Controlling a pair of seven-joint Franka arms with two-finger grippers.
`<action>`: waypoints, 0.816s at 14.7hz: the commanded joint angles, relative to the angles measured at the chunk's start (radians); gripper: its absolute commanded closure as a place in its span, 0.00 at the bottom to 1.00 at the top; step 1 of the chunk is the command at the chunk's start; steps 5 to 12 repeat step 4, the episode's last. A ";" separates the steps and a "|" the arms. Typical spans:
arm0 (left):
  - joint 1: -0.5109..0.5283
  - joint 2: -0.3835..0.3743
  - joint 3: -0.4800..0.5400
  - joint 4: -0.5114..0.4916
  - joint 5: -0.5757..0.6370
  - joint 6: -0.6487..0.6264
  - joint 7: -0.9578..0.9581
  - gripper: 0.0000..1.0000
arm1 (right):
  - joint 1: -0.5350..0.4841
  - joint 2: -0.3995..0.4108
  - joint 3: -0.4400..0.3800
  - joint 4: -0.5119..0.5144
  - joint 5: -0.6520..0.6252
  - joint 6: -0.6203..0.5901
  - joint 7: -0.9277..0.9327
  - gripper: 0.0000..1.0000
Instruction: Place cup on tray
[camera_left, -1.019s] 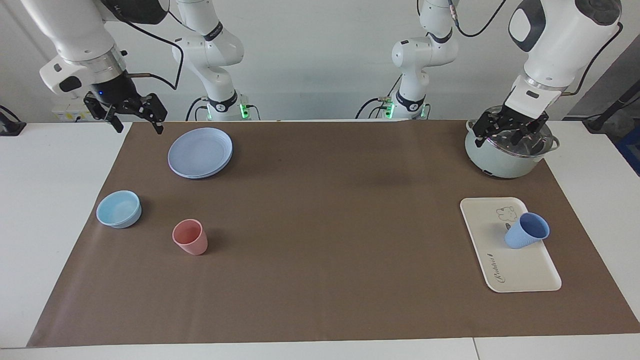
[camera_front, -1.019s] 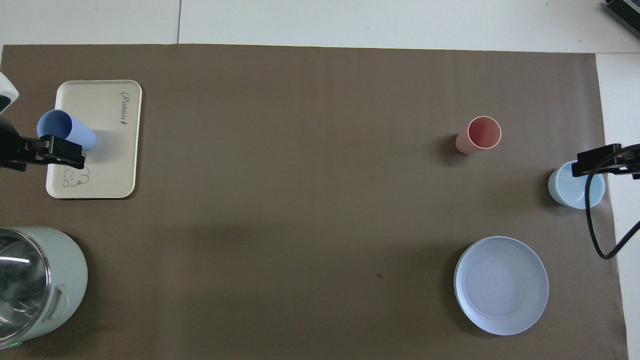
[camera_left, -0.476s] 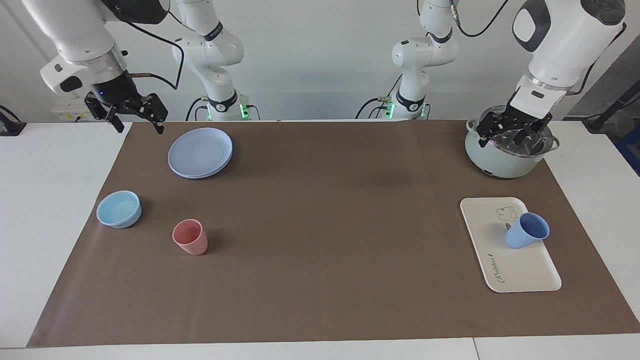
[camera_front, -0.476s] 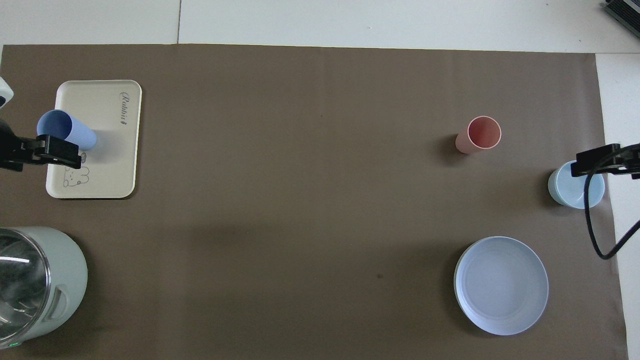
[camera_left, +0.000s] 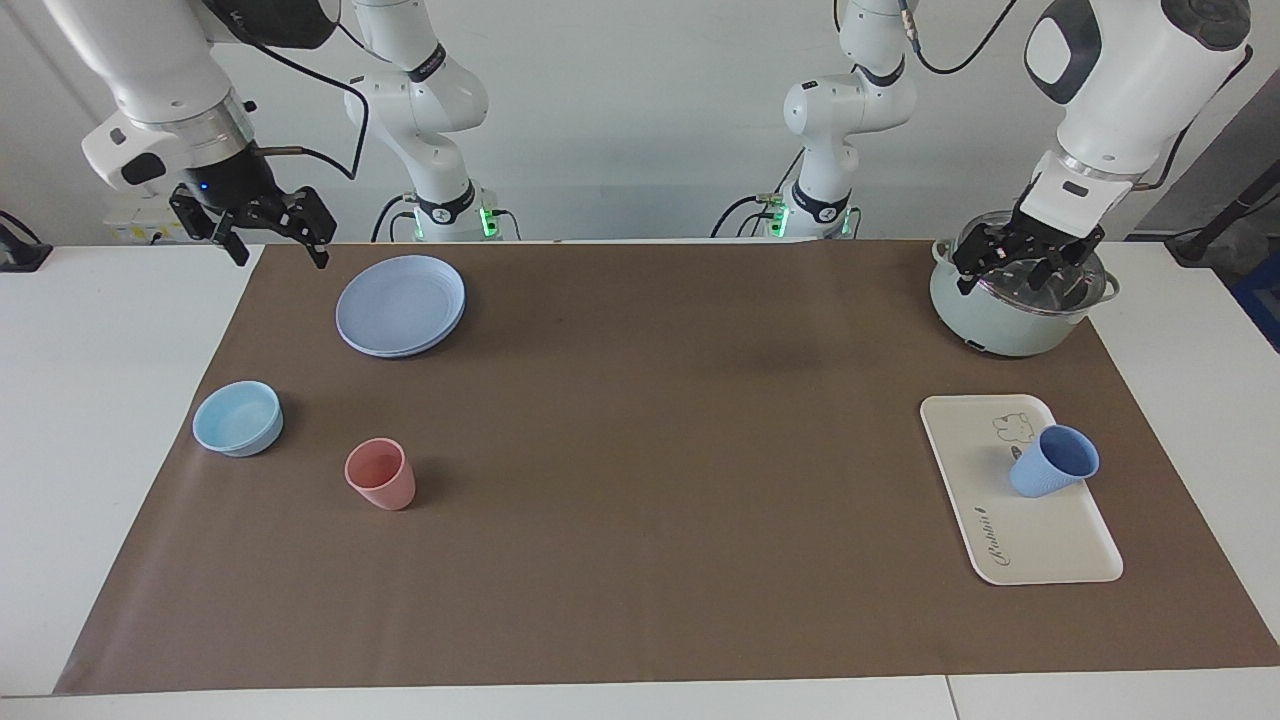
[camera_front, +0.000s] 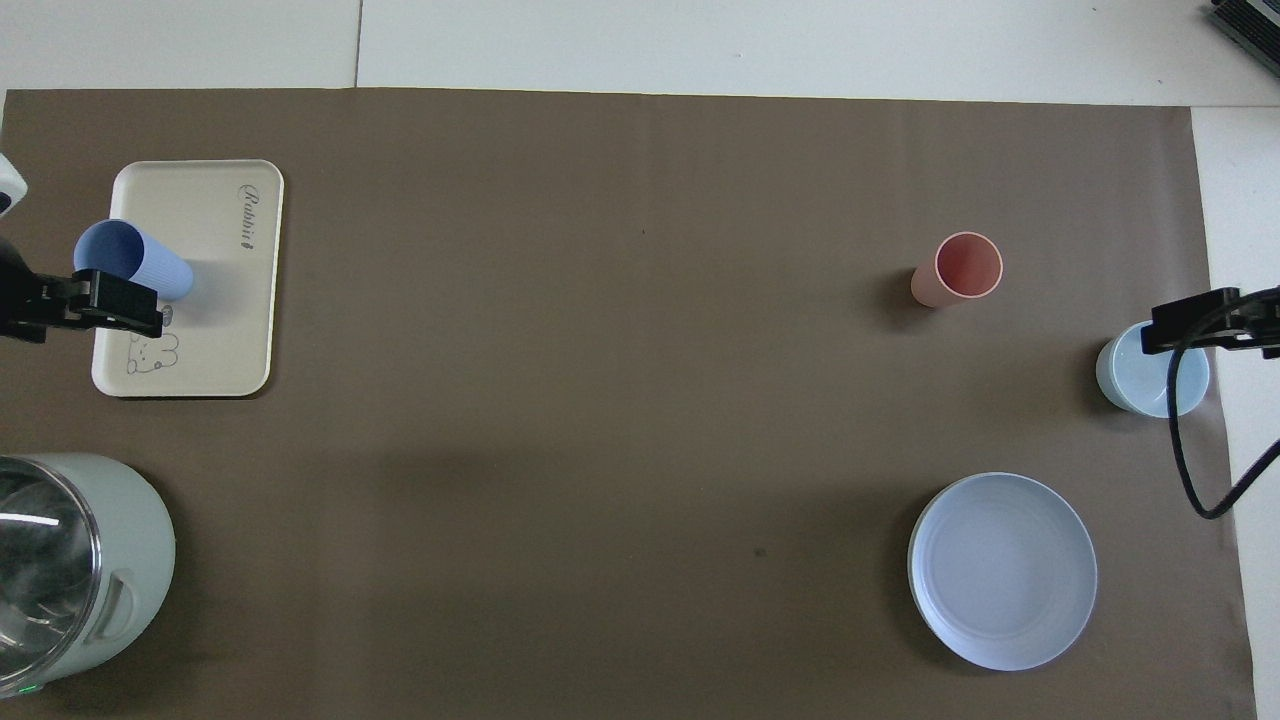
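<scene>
We find the cup (camera_left: 1052, 474) already on the tray (camera_left: 975, 450), well below and clear of our left gripper (camera_left: 1022, 265), which hangs raised over this end of the surface with its fingers spread wide and nothing between them. Our right gripper (camera_left: 271, 232) waits at the other end of the surface, above the brown mat near the light-blue bowl; it too stands fully open and holds nothing.

The cup looks squarely seated. In the facing view its mouth tips up and away from the tray's middle, toward the left arm's end of the surface, but only by the camera's angle: its long axis stands plumb. The narrow base sits on the tray just beside the bear drawing (camera_left: 1012, 427), and the rim seems to reach out toward the tray's long edge. The base is flat on the tray, not resting on the raised lip.

From here we judge the main risk to be a topple. A hard jolt to the surface or the tray could roll it over the edge and onto the mat, undoing the placement. A second risk lies with the left gripper: any low sweep over the tray could clip the rim, and a light plastic tumbler would tip easily. The pink tumbler (camera_left: 381, 475) and the light-blue bowl (camera_left: 238, 418) lie well below both grippers and are out of harm's way.
</scene>
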 joint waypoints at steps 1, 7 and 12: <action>0.005 -0.027 -0.003 -0.027 0.010 -0.002 0.004 0.00 | 0.001 -0.016 0.002 -0.022 0.014 0.009 0.020 0.00; 0.005 -0.027 -0.003 -0.027 0.010 0.000 0.004 0.00 | 0.001 -0.018 0.002 -0.025 0.014 0.009 0.020 0.00; 0.005 -0.027 -0.003 -0.027 0.010 0.000 0.004 0.00 | 0.001 -0.018 0.002 -0.025 0.014 0.009 0.020 0.00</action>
